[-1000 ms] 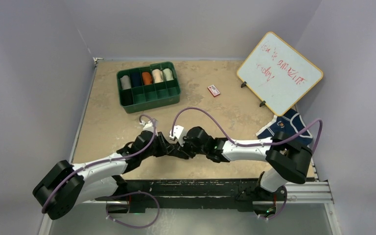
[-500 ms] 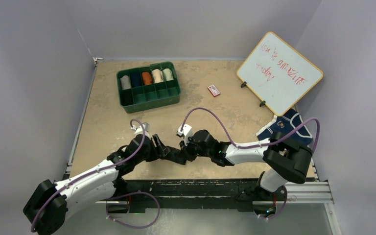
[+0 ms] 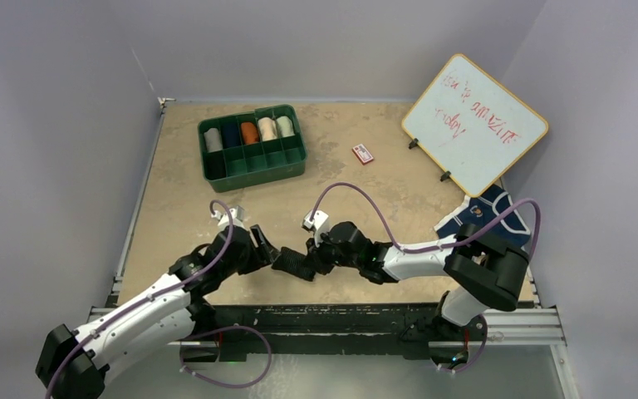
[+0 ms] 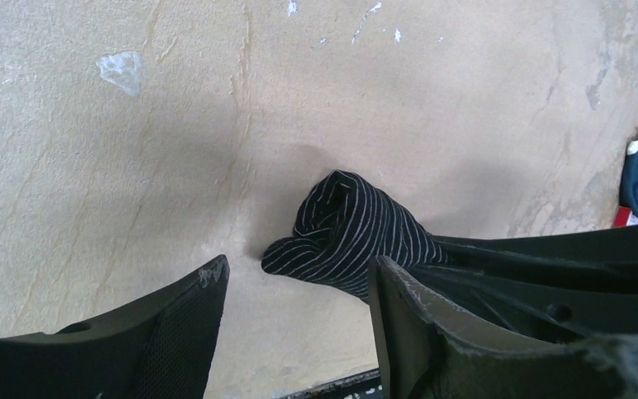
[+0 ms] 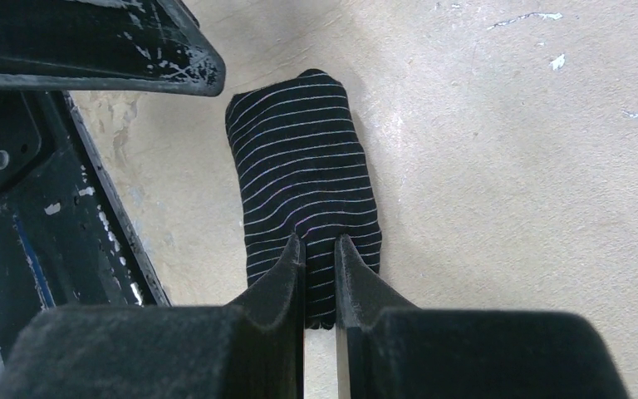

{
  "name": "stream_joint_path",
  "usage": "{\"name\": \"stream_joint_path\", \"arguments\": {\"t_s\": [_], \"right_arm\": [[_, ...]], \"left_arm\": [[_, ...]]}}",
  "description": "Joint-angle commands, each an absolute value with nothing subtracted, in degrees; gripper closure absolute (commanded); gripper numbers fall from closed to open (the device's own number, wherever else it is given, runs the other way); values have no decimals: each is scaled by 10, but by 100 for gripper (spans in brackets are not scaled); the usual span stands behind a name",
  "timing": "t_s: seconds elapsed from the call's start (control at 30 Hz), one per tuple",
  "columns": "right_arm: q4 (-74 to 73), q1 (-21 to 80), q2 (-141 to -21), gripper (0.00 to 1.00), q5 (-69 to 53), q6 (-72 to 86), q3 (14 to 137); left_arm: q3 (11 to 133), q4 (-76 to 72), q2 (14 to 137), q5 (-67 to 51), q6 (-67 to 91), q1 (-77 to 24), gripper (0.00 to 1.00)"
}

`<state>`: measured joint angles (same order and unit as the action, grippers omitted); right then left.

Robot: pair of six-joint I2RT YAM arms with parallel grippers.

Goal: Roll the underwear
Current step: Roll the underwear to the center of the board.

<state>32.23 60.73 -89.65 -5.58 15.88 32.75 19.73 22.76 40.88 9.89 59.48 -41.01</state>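
Note:
The black underwear [image 3: 292,264], with thin pale stripes, lies rolled into a short bundle near the table's front edge. It shows in the left wrist view [image 4: 357,237] and the right wrist view [image 5: 303,166]. My right gripper [image 3: 311,256] [image 5: 318,243] is shut on the roll's near end, with cloth pinched between its fingers. My left gripper [image 3: 264,245] [image 4: 299,264] is open and empty, just left of the roll and not touching it. The navy underwear [image 3: 486,212] with white edging lies flat at the right edge, partly behind my right arm.
A green divided tray [image 3: 257,170] holding several rolled cloths stands at the back left. A small red-and-white card [image 3: 363,154] lies behind the middle. A whiteboard [image 3: 475,123] leans at the back right. The black rail [image 3: 341,320] runs along the front edge, close to the roll.
My left arm has drawn back to the left and opened away from the roll. My right gripper stays on the roll, which has shifted slightly left and nearer the front edge.

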Motion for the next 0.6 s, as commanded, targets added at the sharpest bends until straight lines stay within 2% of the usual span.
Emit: {"name": "stream_joint_path", "arguments": {"t_s": [0.0,0.23,0.4,0.47,0.57], "right_arm": [[229,613,-930,91,-66,170,304],[222,614,-931,91,-61,173,304],[218,614,-937,90,-64,188,309],[216,614,-941,90,-65,202,309],[218,613,-943,90,-63,221,306]], "left_arm": [[230,257,388,89,588,-411,40],[211,240,364,10,610,-410,40],[105,69,366,-67,691,-413,40],[64,-17,371,-61,726,-416,40],[44,-66,399,-28,746,-422,39]]}}
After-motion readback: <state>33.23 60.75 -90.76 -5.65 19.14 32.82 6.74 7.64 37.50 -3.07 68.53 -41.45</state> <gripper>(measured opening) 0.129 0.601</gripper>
